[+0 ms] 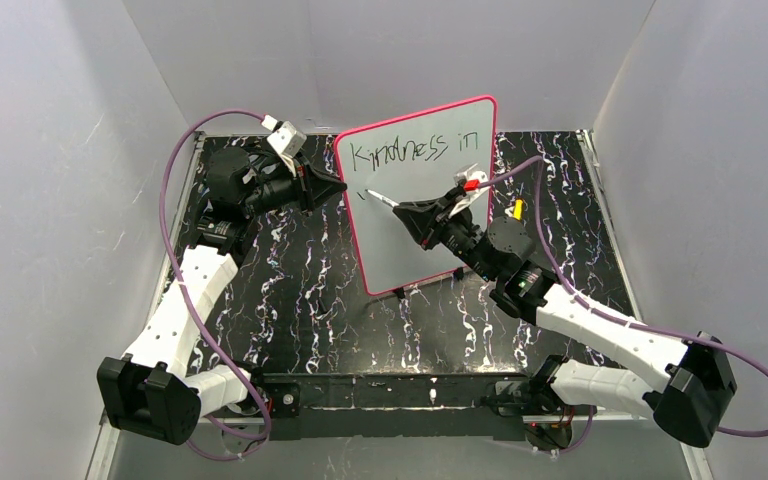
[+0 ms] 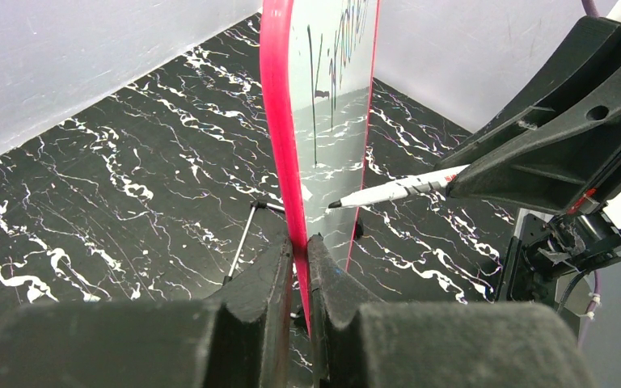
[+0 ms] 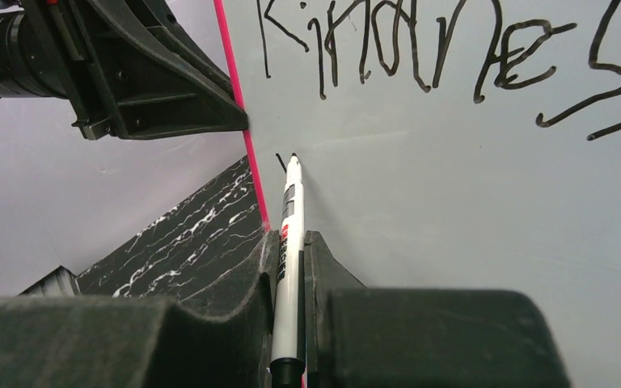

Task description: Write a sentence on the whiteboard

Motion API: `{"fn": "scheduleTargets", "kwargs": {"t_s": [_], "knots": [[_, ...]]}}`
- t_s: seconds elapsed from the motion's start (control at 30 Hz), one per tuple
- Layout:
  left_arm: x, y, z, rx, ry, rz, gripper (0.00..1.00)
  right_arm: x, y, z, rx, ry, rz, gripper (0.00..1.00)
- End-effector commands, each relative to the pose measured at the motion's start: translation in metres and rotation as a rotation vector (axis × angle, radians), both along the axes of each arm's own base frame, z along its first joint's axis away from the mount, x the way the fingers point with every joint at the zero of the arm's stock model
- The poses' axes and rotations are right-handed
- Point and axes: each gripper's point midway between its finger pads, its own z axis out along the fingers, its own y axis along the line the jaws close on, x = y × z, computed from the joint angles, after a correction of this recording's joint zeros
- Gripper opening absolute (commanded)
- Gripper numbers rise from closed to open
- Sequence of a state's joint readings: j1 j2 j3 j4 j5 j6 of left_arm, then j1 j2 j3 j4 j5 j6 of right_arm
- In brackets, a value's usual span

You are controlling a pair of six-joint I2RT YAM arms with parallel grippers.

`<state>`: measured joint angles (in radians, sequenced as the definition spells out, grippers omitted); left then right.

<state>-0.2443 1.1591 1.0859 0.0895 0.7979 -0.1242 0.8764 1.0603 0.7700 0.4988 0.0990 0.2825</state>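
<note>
The whiteboard [image 1: 385, 250] stands upright on the black marble table, pink frame all round. My left gripper [image 1: 338, 188] is shut on its left frame edge [image 2: 279, 121], fingers [image 2: 267, 275] on either side. The first line of the sentence [image 1: 400, 152] reads "Kindness in" [image 3: 420, 56]. My right gripper [image 1: 415, 213] is shut on a white marker [image 3: 289, 218]. The marker's black tip rests on the board below the "K", beside a short fresh stroke [image 3: 280, 162]. From the left wrist, the marker [image 2: 388, 191] points at the board face.
A small yellow object [image 1: 518, 209] lies on the table [image 1: 310, 300] right of the board, behind my right arm. The board's black foot [image 1: 398, 292] and thin support leg [image 2: 242, 242] rest on the marble. Grey walls enclose three sides.
</note>
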Motion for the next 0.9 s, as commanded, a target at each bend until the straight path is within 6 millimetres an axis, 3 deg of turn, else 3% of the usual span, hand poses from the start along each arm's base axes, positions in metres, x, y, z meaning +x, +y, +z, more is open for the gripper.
{"fn": "scheduleTargets", "kwargs": {"t_s": [0.0, 0.2, 0.63, 0.73, 0.87], "knots": [[-0.014, -0.003, -0.006, 0.006, 0.027, -0.043, 0.00, 0.007, -0.006, 0.020, 0.060, -0.056, -0.045, 0.01], [-0.014, -0.003, -0.006, 0.005, 0.026, -0.044, 0.00, 0.010, -0.007, 0.001, 0.006, -0.015, -0.063, 0.01], [-0.014, -0.004, -0.006, 0.005, 0.026, -0.045, 0.00, -0.003, 0.001, -0.058, -0.078, 0.129, 0.009, 0.01], [-0.014, -0.003, -0.006, 0.005, 0.026, -0.045, 0.00, -0.006, 0.002, -0.055, -0.070, 0.126, 0.018, 0.01], [-0.013, -0.003, -0.007, 0.006, 0.029, -0.045, 0.00, -0.010, -0.002, -0.029, -0.012, 0.085, 0.023, 0.01]]}}
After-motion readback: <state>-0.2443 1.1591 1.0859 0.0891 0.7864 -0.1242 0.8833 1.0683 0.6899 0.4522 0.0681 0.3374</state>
